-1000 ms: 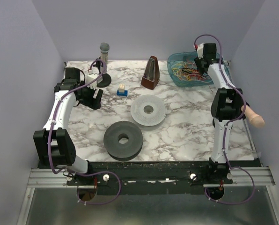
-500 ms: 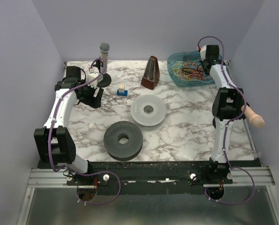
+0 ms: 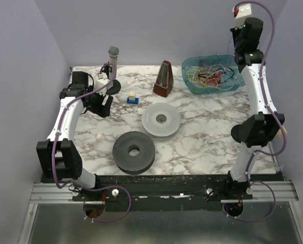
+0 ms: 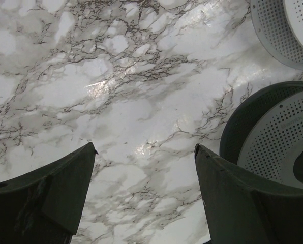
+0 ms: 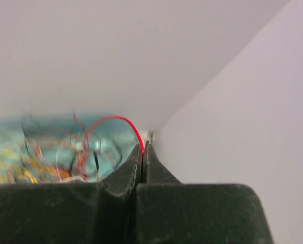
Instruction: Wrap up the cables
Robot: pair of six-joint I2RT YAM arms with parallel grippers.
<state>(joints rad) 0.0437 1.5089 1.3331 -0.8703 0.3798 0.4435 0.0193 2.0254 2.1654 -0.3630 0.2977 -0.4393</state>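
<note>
Red cable | pinched in right gripper above teal basket | left gripper spread | being drawn up fast, clear of tangle

The overhead camera sits high behind the arm bases, looking down and forward over the whole table, with the white disc near mid-frame. The left wrist camera hangs close above the tabletop left of that disc, facing down, the disc at its right edge. The right wrist camera, high up and far right of the disc, faces the back corner, sharing only the blurred tray of cables with the overhead.
</note>
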